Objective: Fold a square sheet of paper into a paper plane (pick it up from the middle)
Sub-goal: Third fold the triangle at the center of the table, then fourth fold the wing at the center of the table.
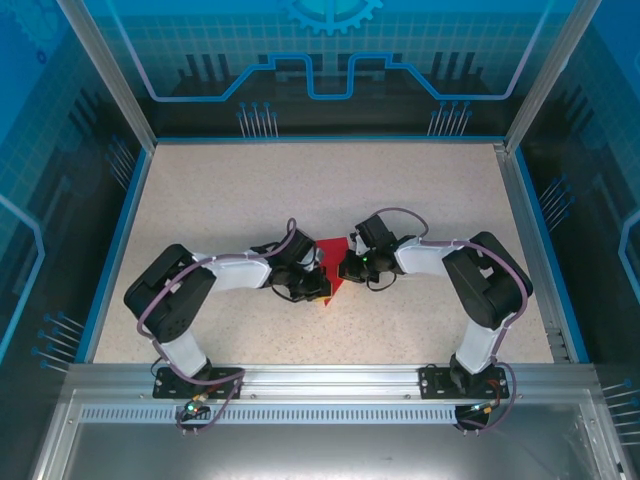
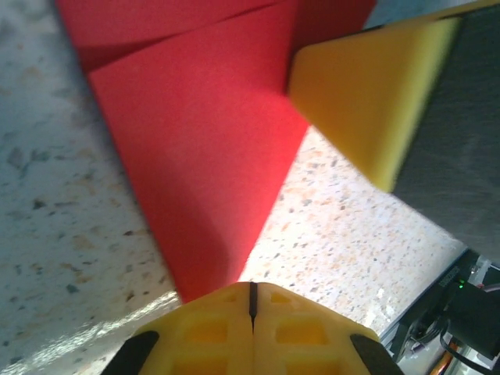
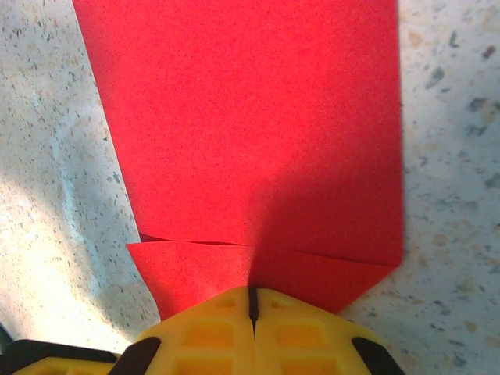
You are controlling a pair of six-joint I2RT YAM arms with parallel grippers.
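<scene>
Paper [image 3: 250, 133], red and partly folded, is lying on the desk [image 1: 300, 190]; left end effector [image 2: 252, 301] and right end effector [image 3: 252, 301] are both clenching shut, tips touching its edges.

No readable text, labels or numbers anywhere.

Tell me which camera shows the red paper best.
Right wrist. The red paper spreads wide and sharp there, with its folded corner flaps plain along the near edge. The left wrist view gives one pointed folded part. The top external view gives a small red patch, mostly covered.
</scene>
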